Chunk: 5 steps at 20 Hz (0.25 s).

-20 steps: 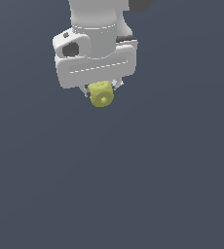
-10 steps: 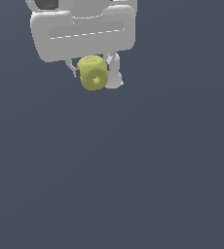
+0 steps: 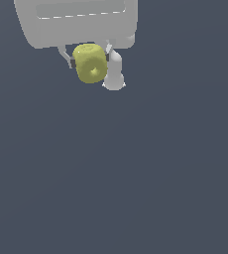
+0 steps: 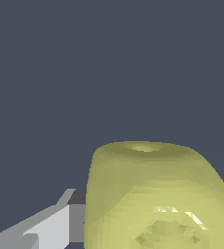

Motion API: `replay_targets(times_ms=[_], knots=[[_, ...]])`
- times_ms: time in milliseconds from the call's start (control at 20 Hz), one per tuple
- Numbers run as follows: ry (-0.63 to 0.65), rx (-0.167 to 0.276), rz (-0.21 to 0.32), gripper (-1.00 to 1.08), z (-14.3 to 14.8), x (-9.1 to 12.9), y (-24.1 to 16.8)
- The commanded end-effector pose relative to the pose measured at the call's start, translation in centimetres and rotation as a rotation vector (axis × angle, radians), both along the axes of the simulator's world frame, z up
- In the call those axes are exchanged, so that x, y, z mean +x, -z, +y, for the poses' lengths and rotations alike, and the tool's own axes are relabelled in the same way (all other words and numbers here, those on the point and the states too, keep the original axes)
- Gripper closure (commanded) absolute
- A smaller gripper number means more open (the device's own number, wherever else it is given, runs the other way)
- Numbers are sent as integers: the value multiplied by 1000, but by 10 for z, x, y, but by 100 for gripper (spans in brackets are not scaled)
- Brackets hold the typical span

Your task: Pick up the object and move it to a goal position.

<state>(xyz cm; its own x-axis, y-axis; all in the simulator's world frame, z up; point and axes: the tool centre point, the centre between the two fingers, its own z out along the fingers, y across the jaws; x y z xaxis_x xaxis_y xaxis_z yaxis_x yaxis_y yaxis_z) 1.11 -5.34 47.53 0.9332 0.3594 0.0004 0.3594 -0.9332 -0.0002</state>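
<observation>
The object (image 3: 90, 63) is a small yellow-green lumpy barrel with a dimple at its lower end. It hangs near the top of the exterior view, held under the wide white gripper (image 3: 92, 67), which is shut on it. One white finger (image 3: 114, 74) shows on the exterior view's right of the object, and a thinner finger edge shows on its other side. In the wrist view the object (image 4: 155, 197) fills much of the picture, pressed against a grey-white finger (image 4: 50, 226).
Behind and below the gripper there is only a plain dark grey-blue background (image 3: 136, 173). No goal marker shows.
The gripper with the object has risen towards the top of the exterior view and looks larger, closer to the camera. The object stays clamped between the fingers.
</observation>
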Motion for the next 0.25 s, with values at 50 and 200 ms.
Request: replay_targets(times_ms=[50,200], knots=[[0,0,0,108,-1,1,-3],[0,0,0,108,-1,1,-3]])
